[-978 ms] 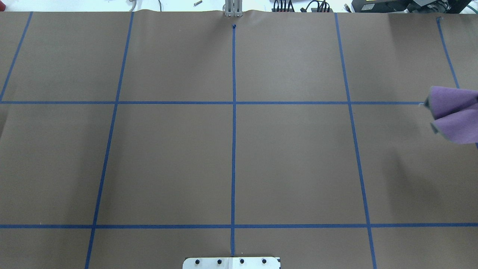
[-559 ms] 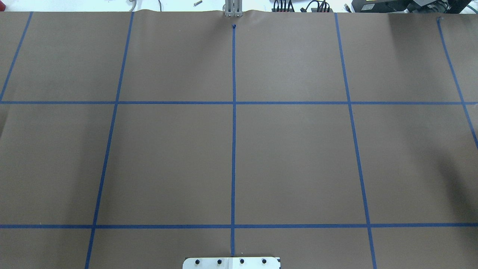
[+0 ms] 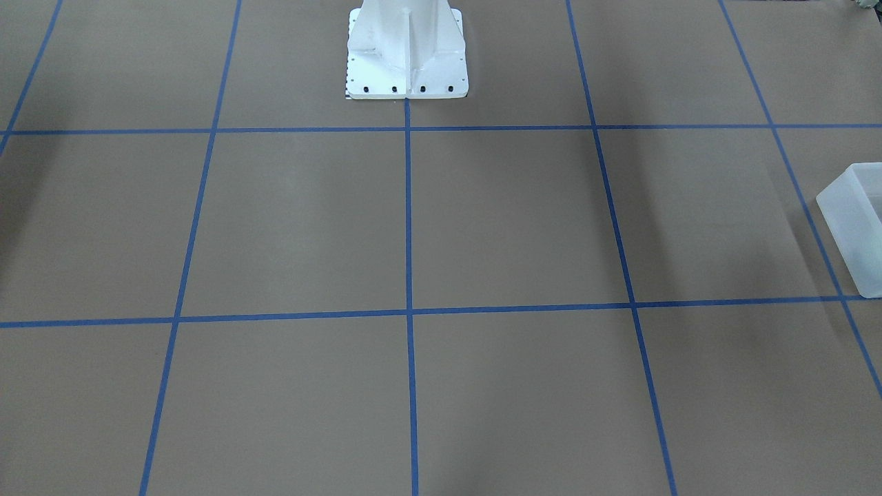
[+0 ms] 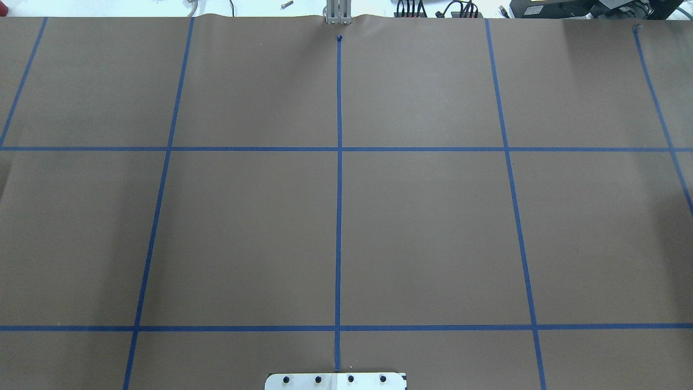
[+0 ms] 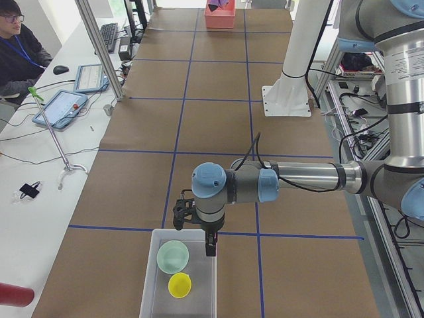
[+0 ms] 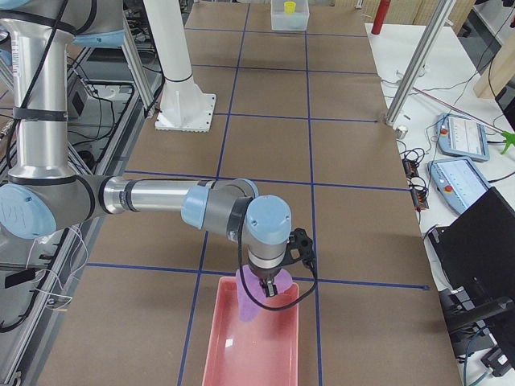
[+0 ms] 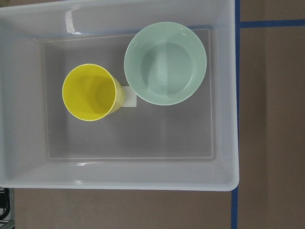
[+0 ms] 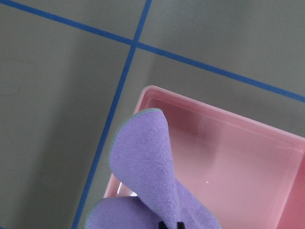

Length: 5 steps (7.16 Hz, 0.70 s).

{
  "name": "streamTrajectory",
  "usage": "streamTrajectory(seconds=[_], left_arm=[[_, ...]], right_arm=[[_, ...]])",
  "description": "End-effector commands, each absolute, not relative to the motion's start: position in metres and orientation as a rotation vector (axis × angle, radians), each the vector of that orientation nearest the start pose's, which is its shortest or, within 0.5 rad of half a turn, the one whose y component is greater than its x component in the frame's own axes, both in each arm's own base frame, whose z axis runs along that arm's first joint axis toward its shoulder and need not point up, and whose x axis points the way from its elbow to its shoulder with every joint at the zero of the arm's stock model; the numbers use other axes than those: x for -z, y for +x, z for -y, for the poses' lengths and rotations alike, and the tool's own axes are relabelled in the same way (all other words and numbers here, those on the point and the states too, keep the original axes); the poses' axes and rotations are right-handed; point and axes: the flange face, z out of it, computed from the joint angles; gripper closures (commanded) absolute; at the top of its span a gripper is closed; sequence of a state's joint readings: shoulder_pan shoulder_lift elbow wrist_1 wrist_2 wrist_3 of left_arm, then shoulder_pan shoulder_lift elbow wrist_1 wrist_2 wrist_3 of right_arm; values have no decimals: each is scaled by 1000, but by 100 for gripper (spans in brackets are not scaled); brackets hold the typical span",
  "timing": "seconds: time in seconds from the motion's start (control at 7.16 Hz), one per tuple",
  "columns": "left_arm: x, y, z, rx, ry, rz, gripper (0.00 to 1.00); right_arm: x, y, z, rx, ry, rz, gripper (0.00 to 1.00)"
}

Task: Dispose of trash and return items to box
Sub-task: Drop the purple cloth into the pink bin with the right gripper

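Observation:
The box (image 7: 119, 181) is a frosted white tub holding a pale green bowl (image 7: 165, 63) and an upright yellow cup (image 7: 90, 93). It sits at the table's left end, and its corner shows in the front-facing view (image 3: 858, 220). My left gripper (image 5: 202, 238) hangs over the box's (image 5: 211, 285) inner rim; I cannot tell whether it is open or shut. My right gripper (image 6: 269, 291) is shut on a purple cloth (image 8: 147, 167), which dangles over the near-left corner of a pink bin (image 8: 228, 157) at the table's right end.
Brown paper with a blue tape grid covers the table (image 4: 422, 233). The white robot pedestal (image 3: 406, 55) stands mid-table on the robot's side. A person (image 5: 16, 46) sits at a side desk with tablets, and a slanted metal post (image 5: 99, 46) rises beside it.
The purple cloth was at the right edge of the overhead view a second ago. It has since moved out of that view to the right. The overhead view now shows only the table.

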State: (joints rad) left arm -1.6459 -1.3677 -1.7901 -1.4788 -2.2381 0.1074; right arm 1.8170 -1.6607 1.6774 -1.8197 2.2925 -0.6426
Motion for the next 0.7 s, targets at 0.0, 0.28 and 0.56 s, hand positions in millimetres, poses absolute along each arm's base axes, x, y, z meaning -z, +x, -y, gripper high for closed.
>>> streamTrajectory(seconds=[0.0,0.28,0.56], left_arm=[[-658,-102,394,-6,-11,-671,2],[-657,-101,394,-8,-9,-671,2],[-657,-101,394,-7,-8,-672,2]], right_arm=[[-750,178,370,300,131,730,100],[-762,181,381,285,183,708,1],[-731,180,394,155,191,729,0]])
